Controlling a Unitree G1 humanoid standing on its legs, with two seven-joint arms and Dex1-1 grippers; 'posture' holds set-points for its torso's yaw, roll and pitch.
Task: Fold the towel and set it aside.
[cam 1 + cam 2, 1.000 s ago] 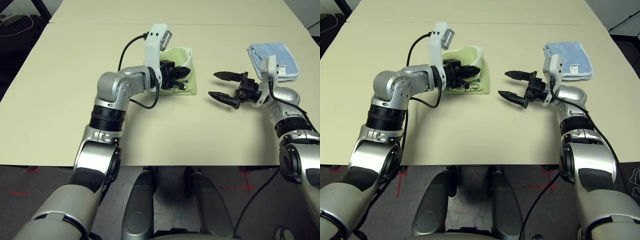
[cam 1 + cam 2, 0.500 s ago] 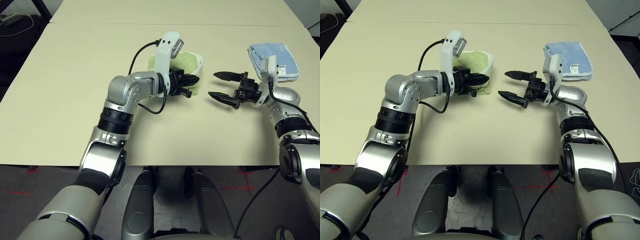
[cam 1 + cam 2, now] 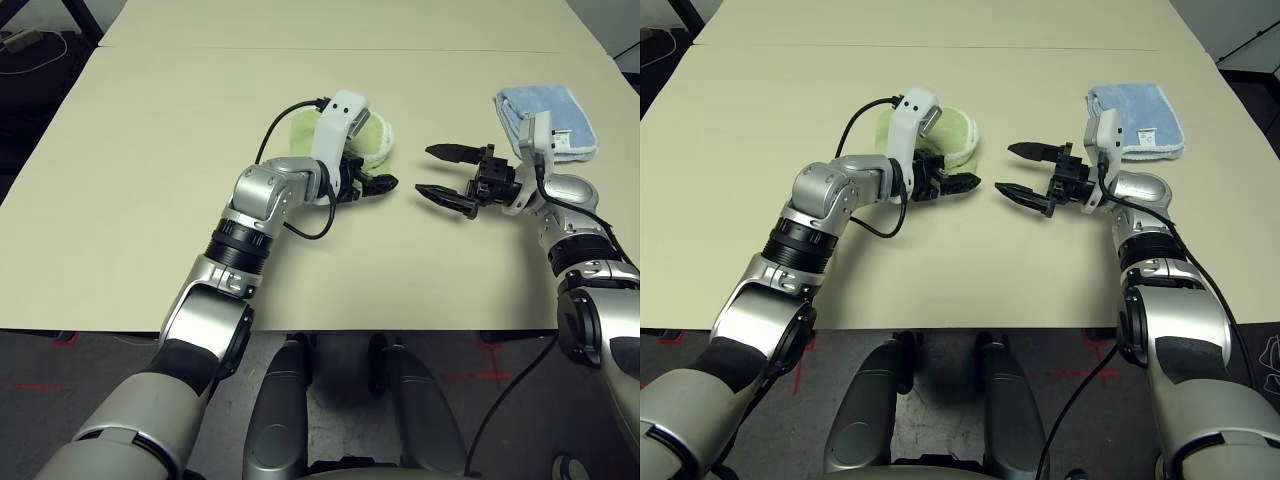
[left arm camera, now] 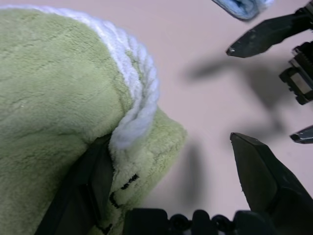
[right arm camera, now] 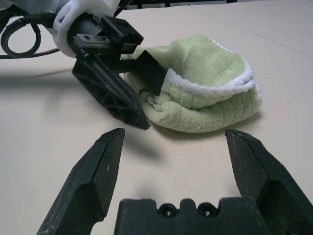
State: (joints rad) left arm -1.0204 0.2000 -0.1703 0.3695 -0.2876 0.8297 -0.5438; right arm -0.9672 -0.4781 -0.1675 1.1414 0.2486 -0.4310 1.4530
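Since the earlier frame your left gripper (image 3: pixel 962 184) released the folded towel (image 3: pixel 958 138) at centre; right gripper (image 3: pixel 1024 170) waits agape

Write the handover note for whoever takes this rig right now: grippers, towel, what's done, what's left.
Left gripper: open, one finger against the near edge of the green towel, not clamped on it.
Right gripper: open, holding nothing, beside the towel on its right, apart from it.
Green towel: folded into a bunched bundle, lying on the table mid-centre.
Blue towel: far right, not part of the job.
Done: folding, roughly.
Left: tidy the fold if wanted, then set the towel aside.
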